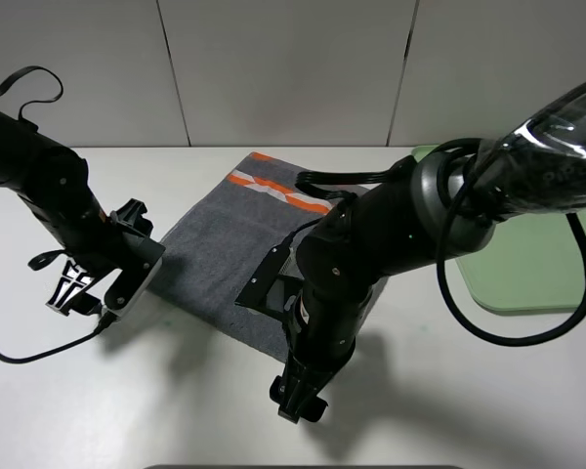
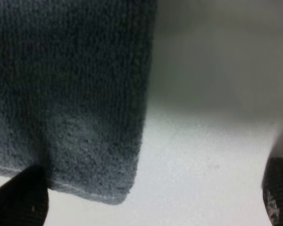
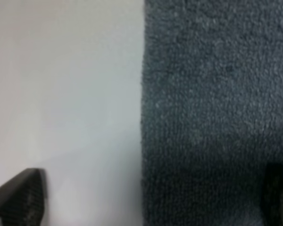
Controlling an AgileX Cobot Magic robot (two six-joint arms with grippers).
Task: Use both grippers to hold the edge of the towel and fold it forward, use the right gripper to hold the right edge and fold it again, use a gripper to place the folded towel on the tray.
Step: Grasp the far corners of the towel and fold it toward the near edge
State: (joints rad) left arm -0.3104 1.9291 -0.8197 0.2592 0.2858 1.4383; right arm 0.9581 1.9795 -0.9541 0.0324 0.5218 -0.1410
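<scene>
Dark grey terry towel, orange-and-white stripe at its far end, flat on the white counter; left gripper and right gripper jaws spread wide, empty.

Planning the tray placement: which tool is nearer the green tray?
Right. Right tool is at the front edge of the towel, left of the tray; left tool is across the towel, farther off.

Bare white table and panelled wall suggest lab

The left hand and right hand both angle downward, spread wide.
</scene>
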